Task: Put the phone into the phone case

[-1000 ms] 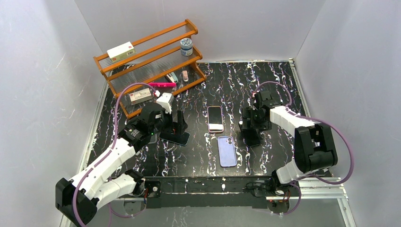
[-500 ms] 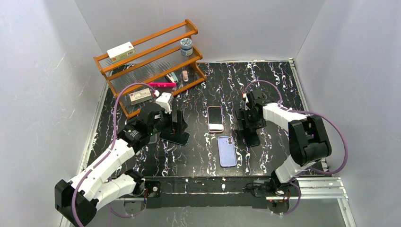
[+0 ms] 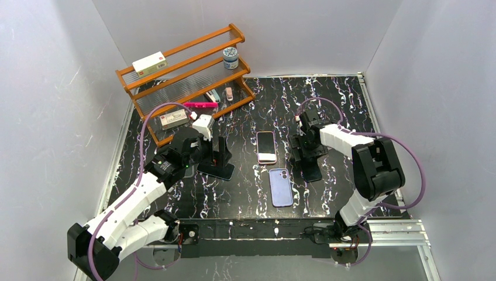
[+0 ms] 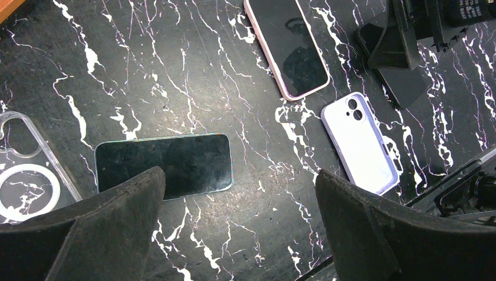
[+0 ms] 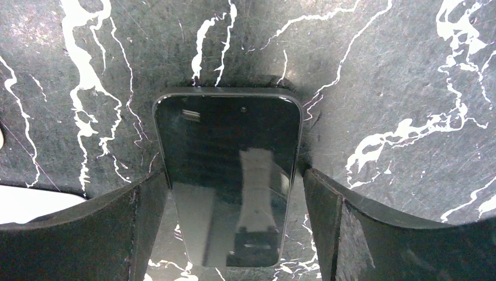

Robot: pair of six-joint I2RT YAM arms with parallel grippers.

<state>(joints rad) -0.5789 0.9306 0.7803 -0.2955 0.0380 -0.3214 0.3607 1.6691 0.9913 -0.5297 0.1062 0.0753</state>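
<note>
Only the middle phone is in a case so far. The black phone is lying flat, screen up, on the table, near the purple case but not touching it. The right gripper is straddling that phone, its fingers standing wide apart, just beside the long edges; whether they are pressing yet is unclear. The left gripper is hovering wide open, holding nothing, above a second phone beside a clear case. Grasping, lifting and seating are all remaining.
</note>
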